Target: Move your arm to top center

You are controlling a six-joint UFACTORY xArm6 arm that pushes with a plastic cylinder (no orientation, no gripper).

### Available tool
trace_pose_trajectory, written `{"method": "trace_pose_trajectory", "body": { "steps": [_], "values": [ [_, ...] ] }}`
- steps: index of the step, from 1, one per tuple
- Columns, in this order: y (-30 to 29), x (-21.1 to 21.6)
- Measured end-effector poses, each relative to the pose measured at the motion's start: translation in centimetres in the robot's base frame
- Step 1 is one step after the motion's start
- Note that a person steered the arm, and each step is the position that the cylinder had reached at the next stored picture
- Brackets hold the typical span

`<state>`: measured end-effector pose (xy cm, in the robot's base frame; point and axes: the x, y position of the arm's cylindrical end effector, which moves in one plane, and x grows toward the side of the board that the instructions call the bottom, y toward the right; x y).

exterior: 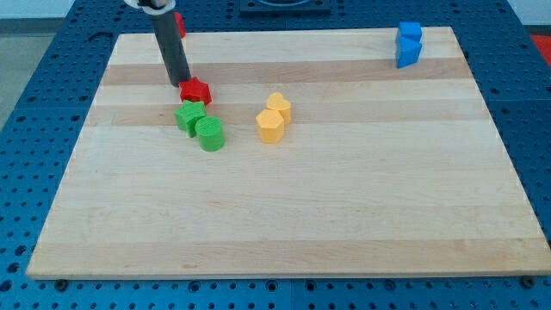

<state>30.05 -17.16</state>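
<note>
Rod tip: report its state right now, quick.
No claw on this arm: it ends in a rod, holding nothing. My tip sits on the board at the red block's left edge, above the green blocks.

No readable text, label, brand, number or sign appears on anything in view.

Counting now: two red blocks [196, 90] [179, 24], two green blocks [189, 116] [209, 134], two yellow blocks [278, 104] [270, 126], two blue blocks [410, 33] [407, 52], eight in all, on one wooden board [344, 198].
</note>
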Motion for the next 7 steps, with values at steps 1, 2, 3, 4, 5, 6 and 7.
{"method": "trace_pose_trajectory", "body": {
  "steps": [1, 2, 3, 4, 5, 6, 7],
  "values": [
    [0.5, -1.3],
    [3.3, -1.3],
    [5.2, -1.3],
    [4.7, -1.3],
    [1.4, -1.3],
    [0.3, -1.3],
    [-1.6, 1.0]
  ]
}}
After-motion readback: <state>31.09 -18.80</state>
